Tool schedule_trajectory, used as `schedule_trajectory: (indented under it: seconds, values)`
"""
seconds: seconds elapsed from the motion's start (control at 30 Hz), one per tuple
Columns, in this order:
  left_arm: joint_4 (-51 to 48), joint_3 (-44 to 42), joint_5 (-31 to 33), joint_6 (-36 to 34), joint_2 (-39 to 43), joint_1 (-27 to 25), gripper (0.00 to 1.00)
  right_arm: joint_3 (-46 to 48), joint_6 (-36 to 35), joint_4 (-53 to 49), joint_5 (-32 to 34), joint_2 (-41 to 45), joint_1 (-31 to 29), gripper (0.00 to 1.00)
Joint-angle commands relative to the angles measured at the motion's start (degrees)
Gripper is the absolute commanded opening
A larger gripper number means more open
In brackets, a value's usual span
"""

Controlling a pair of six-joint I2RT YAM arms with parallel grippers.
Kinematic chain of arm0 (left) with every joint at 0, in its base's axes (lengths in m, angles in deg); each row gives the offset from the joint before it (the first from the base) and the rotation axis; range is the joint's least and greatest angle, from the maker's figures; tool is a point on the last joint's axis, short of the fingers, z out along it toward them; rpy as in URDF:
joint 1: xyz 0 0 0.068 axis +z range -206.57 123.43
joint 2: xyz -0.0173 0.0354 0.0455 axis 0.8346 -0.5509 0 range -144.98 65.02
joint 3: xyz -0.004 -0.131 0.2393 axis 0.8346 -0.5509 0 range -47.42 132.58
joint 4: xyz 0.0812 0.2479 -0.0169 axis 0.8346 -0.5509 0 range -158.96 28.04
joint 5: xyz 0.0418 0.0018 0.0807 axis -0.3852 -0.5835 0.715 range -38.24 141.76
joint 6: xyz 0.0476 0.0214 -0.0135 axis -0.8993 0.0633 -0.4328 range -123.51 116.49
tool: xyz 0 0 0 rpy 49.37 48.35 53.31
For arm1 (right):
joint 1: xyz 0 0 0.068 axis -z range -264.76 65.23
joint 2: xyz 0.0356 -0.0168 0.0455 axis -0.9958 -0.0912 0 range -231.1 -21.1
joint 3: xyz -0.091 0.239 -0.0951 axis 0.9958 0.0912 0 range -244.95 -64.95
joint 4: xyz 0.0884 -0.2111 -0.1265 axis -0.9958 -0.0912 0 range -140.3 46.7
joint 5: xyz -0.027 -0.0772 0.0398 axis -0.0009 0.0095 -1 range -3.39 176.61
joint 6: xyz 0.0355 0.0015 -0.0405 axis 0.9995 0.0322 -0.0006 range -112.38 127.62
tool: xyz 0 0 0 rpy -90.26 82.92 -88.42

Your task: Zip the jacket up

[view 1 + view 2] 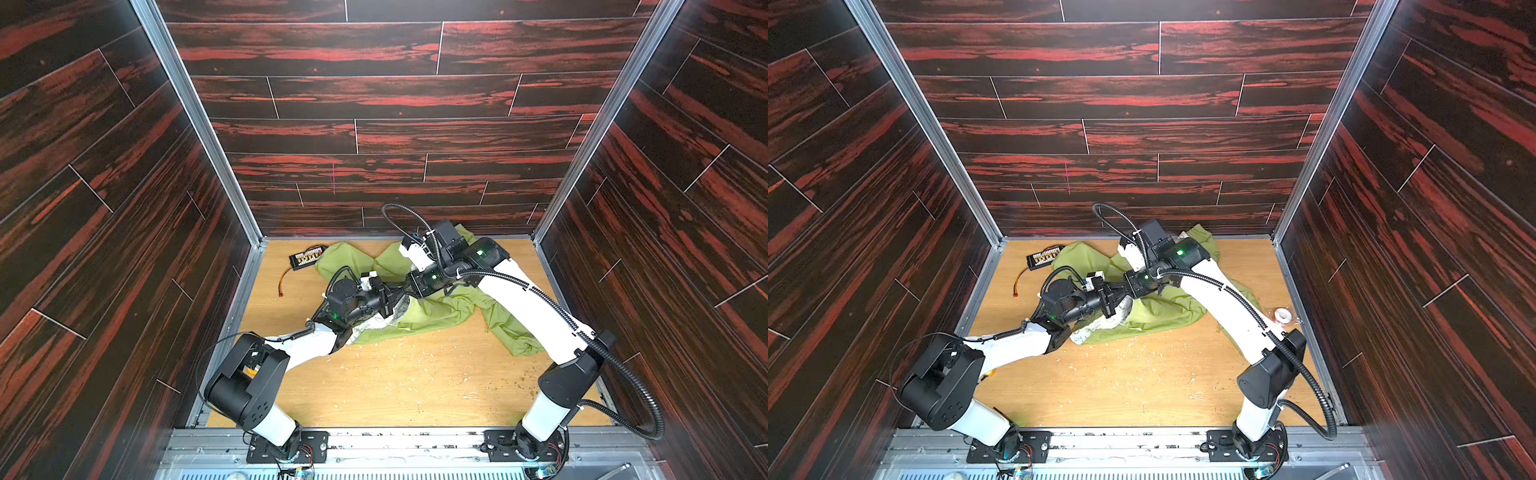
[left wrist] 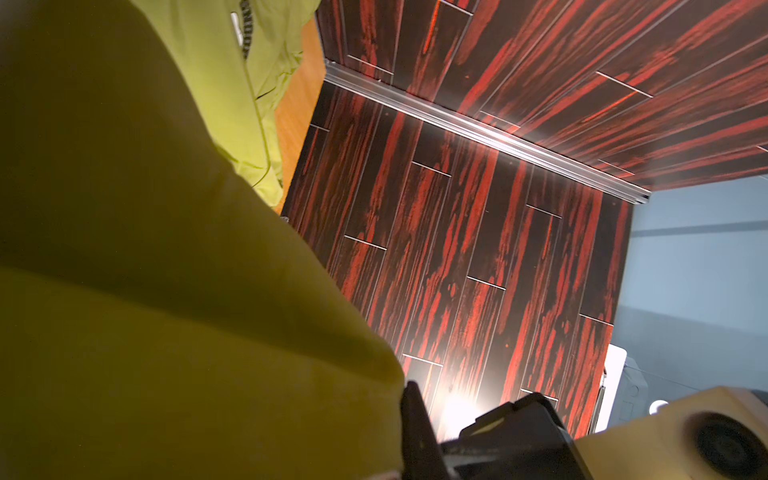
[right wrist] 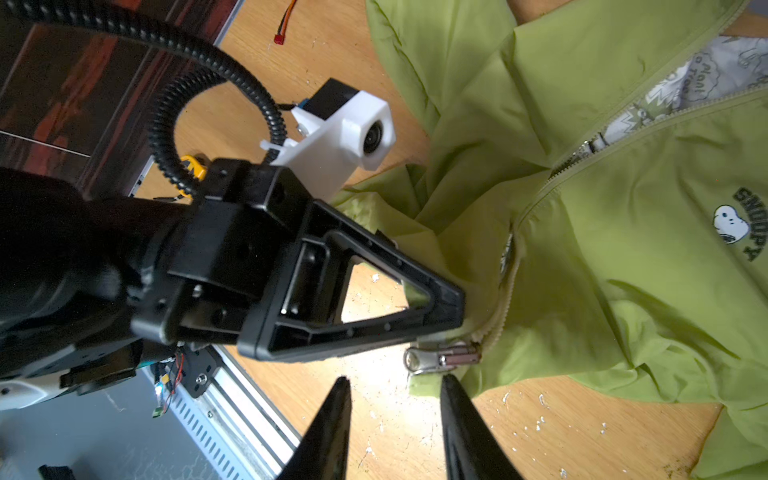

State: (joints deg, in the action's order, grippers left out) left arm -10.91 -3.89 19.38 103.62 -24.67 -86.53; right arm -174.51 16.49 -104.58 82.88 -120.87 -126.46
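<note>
The jacket lies crumpled on the far half of the wooden table, from the middle towards the right, with a sleeve trailing towards the near right. The left gripper is pressed together, pinching the jacket's lower front edge right beside the zipper. In both top views it reaches in from the left. The right gripper reaches across from the right. Its jaws stand spread on either side of the silver zipper pull, close to it and apparently not touching it, though the glare there makes this hard to judge. Farther up the zipper sits a metal slider, beyond which the two halves part over pale printed lining. A small white dog print with dark lettering shows on the chest. A black wired board lies at the far left, and a tape roll lies by the right wall.
</note>
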Motion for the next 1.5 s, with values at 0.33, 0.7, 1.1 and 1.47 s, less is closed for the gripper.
schedule_trajectory:
  seconds: [0.33, 0.7, 1.1, 1.47]
  values:
    - [0.0, 2.4, -2.3, 0.0, 2.5, 0.3, 0.0, 0.7, -2.5, -1.2, 2.3, -1.2, -1.3, 0.42]
    - [0.9, 2.3, -2.8, 0.6, 2.4, 0.3, 0.0, 2.5, -2.9, -1.0, 6.5, -0.9, -2.2, 0.43]
    - [1.7, 2.0, -3.1, 0.9, 2.6, 0.3, 0.0, 2.2, -2.4, 0.2, 8.3, -1.0, -2.4, 0.39]
    - [2.7, 1.2, -3.2, 1.3, 2.4, 0.2, 0.0, 2.1, -1.4, 1.4, 8.4, -0.1, -2.3, 0.29]
